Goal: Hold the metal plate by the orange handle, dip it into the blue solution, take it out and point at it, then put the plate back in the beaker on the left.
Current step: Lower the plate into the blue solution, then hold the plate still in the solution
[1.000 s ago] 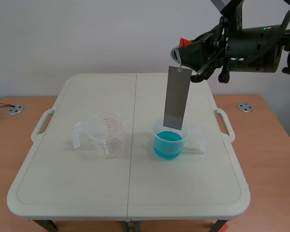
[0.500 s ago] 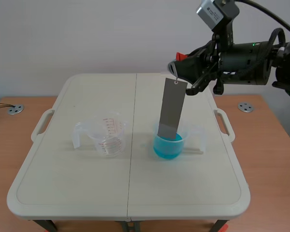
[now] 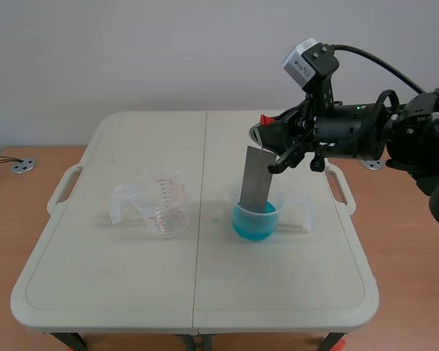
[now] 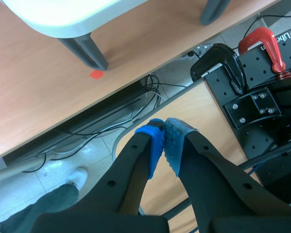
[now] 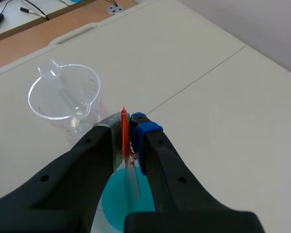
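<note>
Down it goes: over the last second the flat grey metal plate (image 3: 254, 179) has dropped from hanging with its lower edge just at the rim to standing with that edge inside the small clear plastic beaker (image 3: 293, 199) of blue solution (image 3: 250, 227). The right arm has sunk with it over the white folding table (image 3: 205, 292). The plate hangs slightly tilted, its top leaning toward the arm.

The right gripper (image 3: 268, 139) is clamped hard on the thin orange handle (image 5: 123, 131) at the plate's top. In the right wrist view the two fingers squeeze that orange tab between them, with the blue liquid directly below. So the dip looks to be under way. The bottom of the plate seems to be in the liquid, though how deep is hard to judge through the beaker wall. Lifting it out and pointing at it are not yet done.

As for the containers, the blue beaker sits just right of the table's centre seam, filled to somewhat below its rim. Well apart on the other side of the seam stands the clear measuring beaker with red markings (image 3: 163, 203). It has a spout and a handle, looks empty, and is where the plate should end up.

The left gripper (image 4: 165, 141) has its blue-padded fingers pressed together on nothing, hanging off the table above the floor and cables.
</note>
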Controlling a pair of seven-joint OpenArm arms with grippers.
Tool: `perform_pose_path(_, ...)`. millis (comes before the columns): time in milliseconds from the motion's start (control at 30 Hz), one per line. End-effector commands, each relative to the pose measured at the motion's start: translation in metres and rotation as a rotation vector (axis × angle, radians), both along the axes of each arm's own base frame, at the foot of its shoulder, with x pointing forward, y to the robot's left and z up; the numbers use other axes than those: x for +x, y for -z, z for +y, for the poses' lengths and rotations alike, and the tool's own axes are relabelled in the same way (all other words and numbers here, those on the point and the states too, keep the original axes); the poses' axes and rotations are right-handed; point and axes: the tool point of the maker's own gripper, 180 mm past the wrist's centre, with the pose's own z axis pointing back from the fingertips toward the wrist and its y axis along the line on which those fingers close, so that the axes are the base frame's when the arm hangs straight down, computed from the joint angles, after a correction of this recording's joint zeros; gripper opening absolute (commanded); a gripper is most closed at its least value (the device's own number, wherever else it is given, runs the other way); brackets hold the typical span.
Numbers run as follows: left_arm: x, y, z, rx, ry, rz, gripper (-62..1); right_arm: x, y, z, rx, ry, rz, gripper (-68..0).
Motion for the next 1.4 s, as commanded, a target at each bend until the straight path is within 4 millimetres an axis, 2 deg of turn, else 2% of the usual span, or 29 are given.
perform_pose_path(0, 0.003, -0.002, -0.002, -0.01, 0.001, -0.013, -58.2, 0.003, -0.011, 0.004, 0.025, -0.01, -0.034, -66.1)
perform_pose_path(467, 0.003, -0.002, -0.002, -0.009, 0.001, -0.012, -58.2, -0.007, 0.011, 0.006, -0.022, -0.021, -0.02, -66.1)
perform_pose_path(1367, 0.002, -0.001, -0.001, -0.004, 0.001, -0.003, -58.2, -0.007, 0.011, 0.005, -0.028, -0.022, -0.025, -66.1)
